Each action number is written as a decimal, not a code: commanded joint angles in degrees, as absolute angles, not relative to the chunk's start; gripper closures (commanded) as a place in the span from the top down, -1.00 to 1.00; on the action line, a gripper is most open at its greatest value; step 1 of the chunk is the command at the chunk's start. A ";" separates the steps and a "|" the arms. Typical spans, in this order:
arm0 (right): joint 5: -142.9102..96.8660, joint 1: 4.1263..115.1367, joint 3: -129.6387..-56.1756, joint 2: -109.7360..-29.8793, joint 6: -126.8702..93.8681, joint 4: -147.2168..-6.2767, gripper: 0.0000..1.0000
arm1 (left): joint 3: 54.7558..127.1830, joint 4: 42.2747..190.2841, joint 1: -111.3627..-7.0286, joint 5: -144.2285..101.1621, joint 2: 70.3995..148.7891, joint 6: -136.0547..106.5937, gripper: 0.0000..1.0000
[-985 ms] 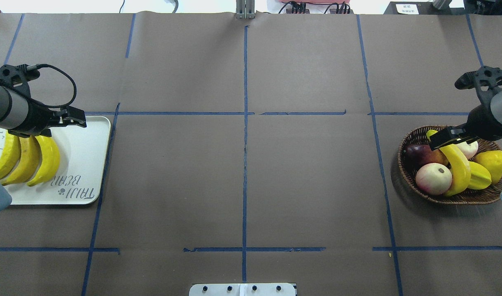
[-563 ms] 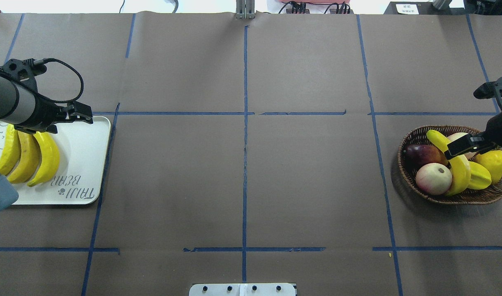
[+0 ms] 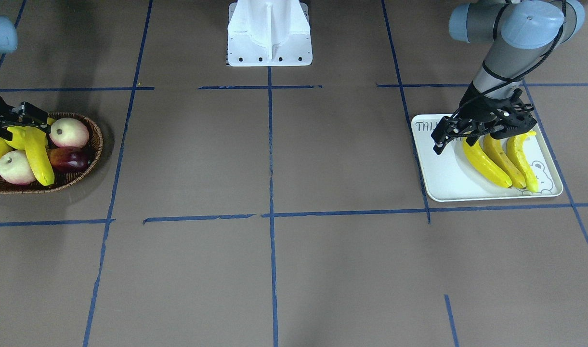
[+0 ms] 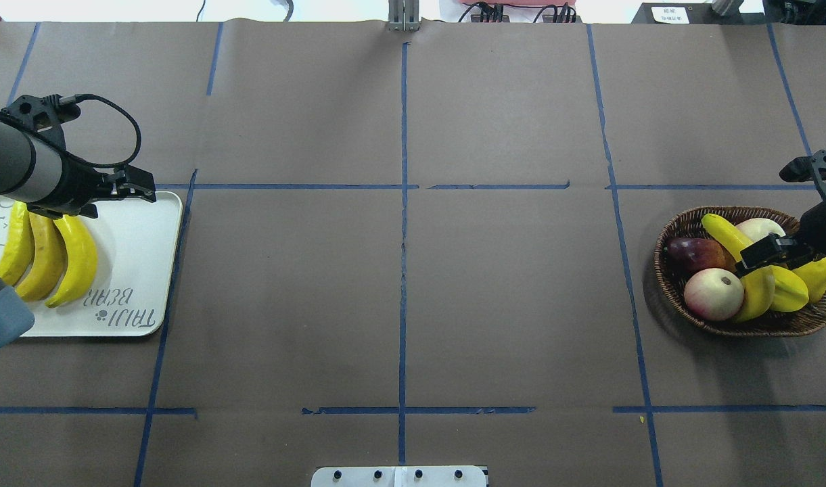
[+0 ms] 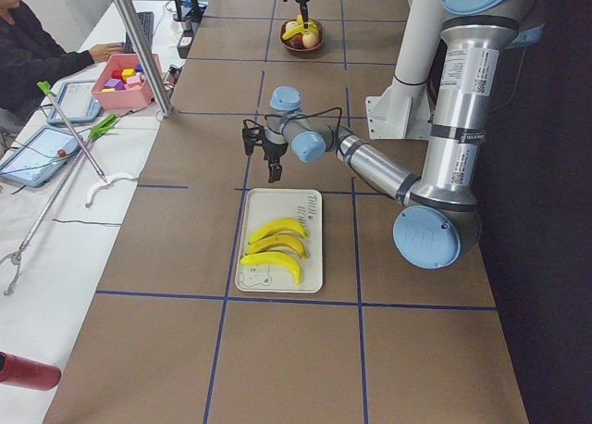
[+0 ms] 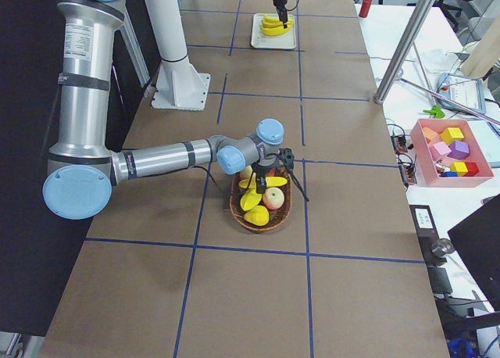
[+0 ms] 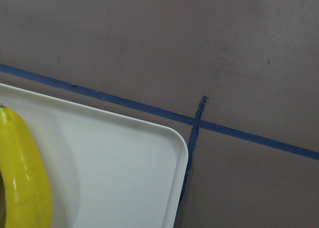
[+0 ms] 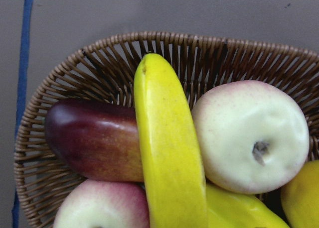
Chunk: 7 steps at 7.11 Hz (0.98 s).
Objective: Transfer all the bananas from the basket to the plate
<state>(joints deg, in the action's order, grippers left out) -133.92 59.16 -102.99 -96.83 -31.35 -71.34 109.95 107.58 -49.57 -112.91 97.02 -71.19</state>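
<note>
Bananas [image 4: 47, 253]: three lie on the tray [image 4: 142, 257] by the tabletop's left edge, and the last banana [image 4: 724, 232] is in the wicker basket [image 4: 737, 327] at the right edge. The right hand [image 4: 751, 258] is at its middle; it is open and not yet gripping. The left hand [image 4: 142, 191] is open and empty. Next, likely: clamp and lift.

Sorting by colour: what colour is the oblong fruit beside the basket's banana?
The oblong fruit is dark purple fading to red-orange; clearest in the right wrist view.

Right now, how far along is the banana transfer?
Done: three bananas lie on the plate. In hand: the right hand sits over the last banana in the basket; it isn't gripping yet. Left: move that one across. The left hand hangs empty over the plate's corner.
</note>
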 commanded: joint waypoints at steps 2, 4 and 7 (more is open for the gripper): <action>-134.99 59.06 -100.37 -96.15 -31.29 -69.26 0.24 | 110.21 107.58 -49.57 -113.03 97.03 -71.10 1.00; -136.14 59.24 -101.16 -96.15 -30.94 -69.00 -0.92 | 110.30 107.49 -49.57 -113.03 97.03 -71.10 1.00; -141.12 66.23 -105.19 -96.33 -30.76 -69.78 -0.99 | 110.39 107.49 -49.57 -113.03 97.03 -71.10 1.00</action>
<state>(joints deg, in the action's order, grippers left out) -137.99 62.15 -103.42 -96.17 -30.85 -69.50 110.29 107.50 -49.57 -113.03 97.03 -71.10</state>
